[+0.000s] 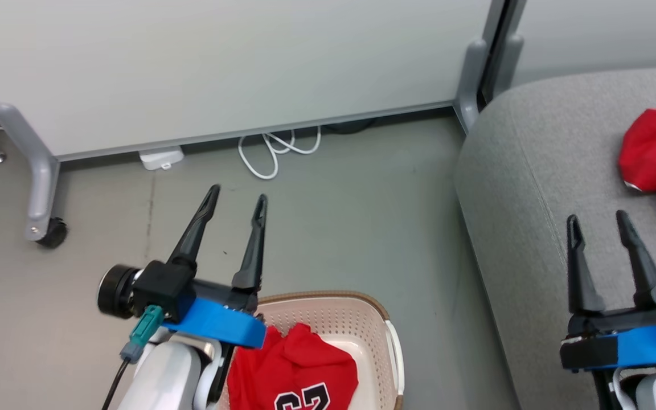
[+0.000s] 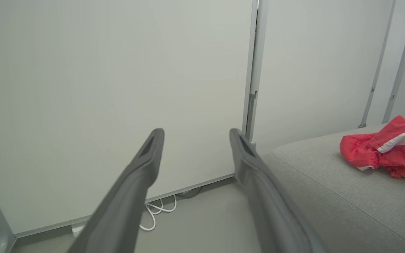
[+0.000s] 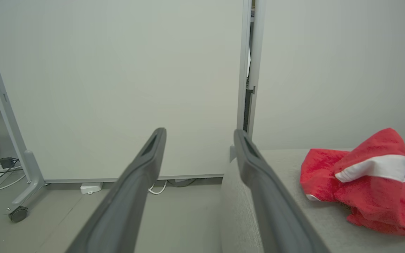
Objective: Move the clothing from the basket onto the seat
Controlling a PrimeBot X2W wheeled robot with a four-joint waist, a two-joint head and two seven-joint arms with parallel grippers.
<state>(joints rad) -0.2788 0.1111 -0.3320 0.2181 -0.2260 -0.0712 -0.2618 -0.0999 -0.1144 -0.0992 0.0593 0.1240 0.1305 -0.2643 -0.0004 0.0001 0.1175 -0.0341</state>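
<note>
Two pincers held above floor and sofa, seen from the robot's head.

**Left pincer** (image 1: 237, 193): its two long dark fingers are spread wide, with nothing between them. It is held in the air above the grey floor (image 1: 362, 228).

**Basket** (image 1: 336, 298): it stands on the floor just behind and below the left pincer's wrist, toward the right of that wrist. A crumpled red jersey (image 1: 299, 364) with black-and-white numerals lies inside it. The forearm hides part of the jersey's left side.

**Right pincer** (image 1: 597, 217): its fingers are also spread wide and hold nothing. It is held above the near-left part of the grey sofa (image 1: 533, 171), close to the sofa's rounded edge.

**Second red garment** (image 1: 655, 154): it has a white stripe and lies bunched on the sofa cushion. It is ahead of the right pincer's fingertips and to their right, apart from them.

**Background:**
- A looped white cable (image 1: 274, 151) lies beyond the left pincer's fingertips, at the foot of a pale partition panel (image 1: 220, 68).
- A small white box (image 1: 161, 158) sits just left of the cable.
- Farther left of that pincer, the panel's grey leg ends in a black caster (image 1: 52, 232).
- Bare floor separates the two pincers, and the sofa's curved side faces the basket across it.
</note>
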